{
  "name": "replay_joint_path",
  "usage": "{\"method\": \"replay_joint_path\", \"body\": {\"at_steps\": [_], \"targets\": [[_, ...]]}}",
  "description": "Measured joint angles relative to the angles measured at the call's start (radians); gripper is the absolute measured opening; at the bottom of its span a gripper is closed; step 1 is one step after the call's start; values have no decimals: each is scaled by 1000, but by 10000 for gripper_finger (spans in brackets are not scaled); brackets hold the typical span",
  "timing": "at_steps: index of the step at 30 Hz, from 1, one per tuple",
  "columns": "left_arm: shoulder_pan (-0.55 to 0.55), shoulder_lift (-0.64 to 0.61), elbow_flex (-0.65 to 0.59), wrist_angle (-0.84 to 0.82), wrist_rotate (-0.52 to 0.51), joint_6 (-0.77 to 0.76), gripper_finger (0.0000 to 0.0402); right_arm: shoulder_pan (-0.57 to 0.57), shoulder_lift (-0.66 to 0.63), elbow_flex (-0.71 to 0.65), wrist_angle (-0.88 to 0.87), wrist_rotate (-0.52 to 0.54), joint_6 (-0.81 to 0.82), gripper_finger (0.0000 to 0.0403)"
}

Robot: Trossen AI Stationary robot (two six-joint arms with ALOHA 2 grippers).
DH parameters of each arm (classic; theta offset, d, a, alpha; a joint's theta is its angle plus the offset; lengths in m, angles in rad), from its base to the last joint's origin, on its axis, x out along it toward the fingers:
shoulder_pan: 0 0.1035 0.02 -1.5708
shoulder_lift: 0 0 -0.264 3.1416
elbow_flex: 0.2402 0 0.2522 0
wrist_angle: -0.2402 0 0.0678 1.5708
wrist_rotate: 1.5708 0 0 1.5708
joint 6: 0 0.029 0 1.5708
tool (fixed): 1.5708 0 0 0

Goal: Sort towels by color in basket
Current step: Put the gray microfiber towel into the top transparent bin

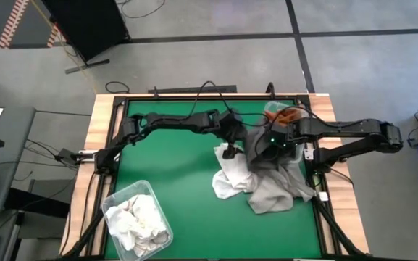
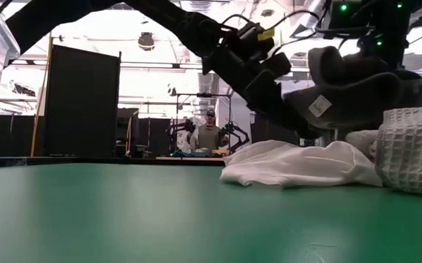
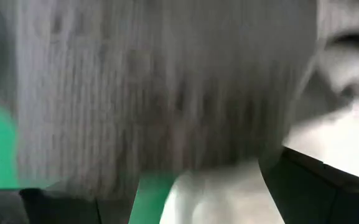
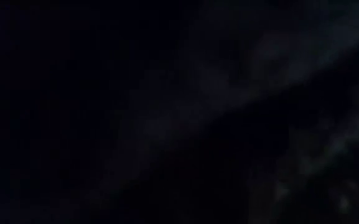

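While the right gripper (image 1: pixel 266 147) looks clamped on a dark grey towel (image 2: pixel 357 84), lifting it clear of the pile (image 1: pixel 263 185), the left gripper (image 1: pixel 229 150) hangs wide open, empty, just left of it.

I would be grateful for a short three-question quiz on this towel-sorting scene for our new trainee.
1. True or false: the clear bin at the table's front left corner holds orange towels.
2. The dark grey towel is: A) lying in the bin; B) held above the pile by the right gripper; C) spread flat on the bare table.
3. Fill in: in the high view, the towel on the pile's left side is ____.

Key: 1 false, it holds white towels; 2 B; 3 white.
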State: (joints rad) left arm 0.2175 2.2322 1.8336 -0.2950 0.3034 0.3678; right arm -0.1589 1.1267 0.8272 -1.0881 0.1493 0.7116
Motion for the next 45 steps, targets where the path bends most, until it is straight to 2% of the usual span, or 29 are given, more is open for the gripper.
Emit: {"method": "replay_joint_path", "body": {"at_steps": [2,8,16,21,26,30,38,45], "targets": [[-12,-2,-19,62,11,-11,306,0,-1,0,31,-20,-15,72],[-49,-1,-23,114,32,-17,306,1,-2,0,138,-74,-65,73],[-65,-52,-24,87,33,-12,306,0,-1,2,86,-75,-85,77],[-70,-102,-24,52,32,0,306,1,-1,2,71,-56,-85,124],[-100,-129,-21,138,32,7,307,-30,-2,1,68,-20,-69,185],[-122,-121,-23,164,20,25,307,-47,-2,1,61,-20,-68,206],[-139,-122,-23,320,-19,28,307,-60,-13,25,-18,-13,-48,194],[-139,-122,-22,343,-75,44,307,-46,-20,216,-250,71,1,179]]}}
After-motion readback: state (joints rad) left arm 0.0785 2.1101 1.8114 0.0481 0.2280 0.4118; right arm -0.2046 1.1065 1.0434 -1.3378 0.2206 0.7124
